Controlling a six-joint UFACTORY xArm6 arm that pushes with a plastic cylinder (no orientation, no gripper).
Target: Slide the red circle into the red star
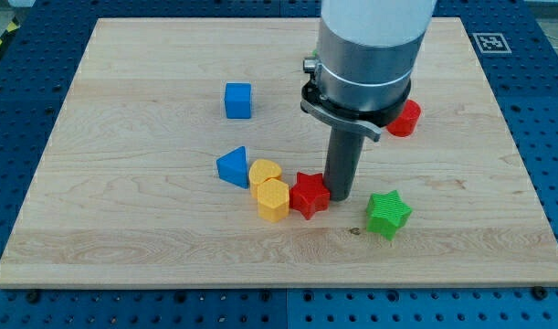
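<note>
The red star (309,195) lies a little below the board's middle, touching a yellow hexagon (272,199) on its left. The red circle (406,118) sits toward the view's upper right, partly hidden behind the arm's grey body. My tip (340,196) is down on the board right beside the red star's right side, touching or nearly touching it. The red circle is well above and to the right of my tip.
A yellow heart (265,172) and a blue triangle (233,167) sit left of the star. A blue cube (238,100) lies toward the upper left. A green star (388,214) lies to the lower right of my tip. The wooden board (123,228) is edged by blue table.
</note>
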